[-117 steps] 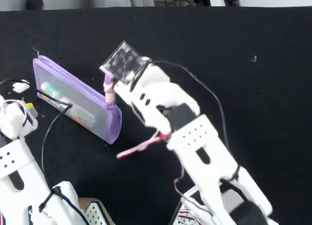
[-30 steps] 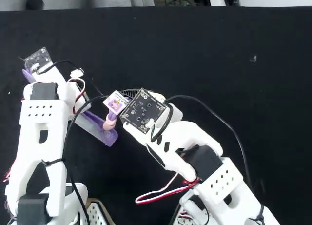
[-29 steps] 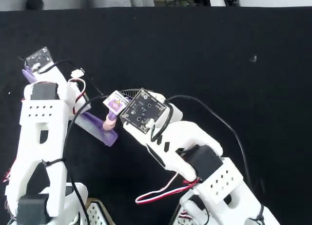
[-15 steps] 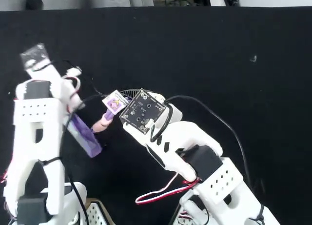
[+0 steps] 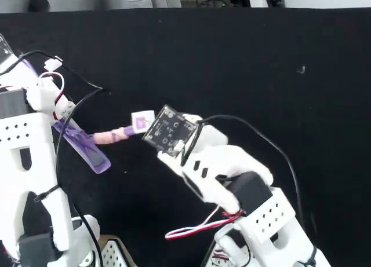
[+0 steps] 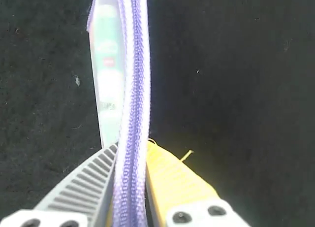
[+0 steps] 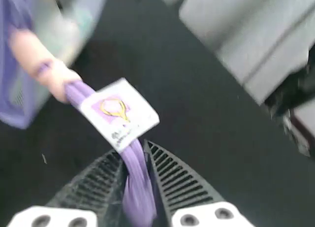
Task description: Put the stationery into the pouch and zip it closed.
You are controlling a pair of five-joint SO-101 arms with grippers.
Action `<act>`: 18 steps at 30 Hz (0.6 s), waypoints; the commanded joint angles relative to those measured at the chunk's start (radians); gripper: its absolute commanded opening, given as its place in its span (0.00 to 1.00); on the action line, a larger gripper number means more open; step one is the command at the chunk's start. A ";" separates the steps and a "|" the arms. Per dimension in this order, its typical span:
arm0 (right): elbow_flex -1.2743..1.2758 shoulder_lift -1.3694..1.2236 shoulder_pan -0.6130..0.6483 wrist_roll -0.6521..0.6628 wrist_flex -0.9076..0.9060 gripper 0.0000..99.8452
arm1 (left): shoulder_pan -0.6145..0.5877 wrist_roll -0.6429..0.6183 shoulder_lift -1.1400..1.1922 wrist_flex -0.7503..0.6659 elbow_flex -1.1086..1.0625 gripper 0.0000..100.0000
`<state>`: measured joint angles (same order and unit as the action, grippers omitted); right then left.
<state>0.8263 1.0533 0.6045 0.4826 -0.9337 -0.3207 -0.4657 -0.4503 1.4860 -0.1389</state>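
Observation:
The purple pouch [image 5: 87, 149] hangs edge-on at the left, held up off the black table [image 5: 261, 64]. My left gripper [image 6: 130, 155] is shut on its purple zipper edge [image 6: 132, 79], with a grey finger on one side and a yellow finger [image 6: 172, 180] on the other. Green and white stationery [image 6: 109, 54] shows through the pouch's clear side. A pink twisted strap [image 5: 110, 135] runs from the pouch to a white tag [image 5: 141, 121]. My right gripper [image 7: 136, 160] is shut on the strap's purple loop [image 7: 133, 173], just behind the tag [image 7: 119, 114].
Both white arms stand over the near half of the table, the left arm [image 5: 29, 163] at the left edge and the right arm [image 5: 232, 180] in the middle. Cables trail from each. Grey furniture [image 7: 256, 35] stands beyond the table's far edge.
The left arm has swung left and carried the pouch with it. The pink strap now stretches out flat between the pouch and the right gripper, which also shifted.

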 commanded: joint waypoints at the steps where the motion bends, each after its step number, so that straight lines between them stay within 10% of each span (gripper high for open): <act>1: -0.036 0.042 -0.109 0.008 -0.127 0.01 | -0.016 -0.032 -0.011 -0.005 0.070 0.03; 18: 0.196 0.579 -0.422 0.083 -0.382 0.01 | 0.053 -0.143 -0.011 -0.020 0.151 0.03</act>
<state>1.0042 1.5919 0.3145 0.5086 -1.2942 -0.2869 -0.5762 -0.4503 1.4707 -0.1066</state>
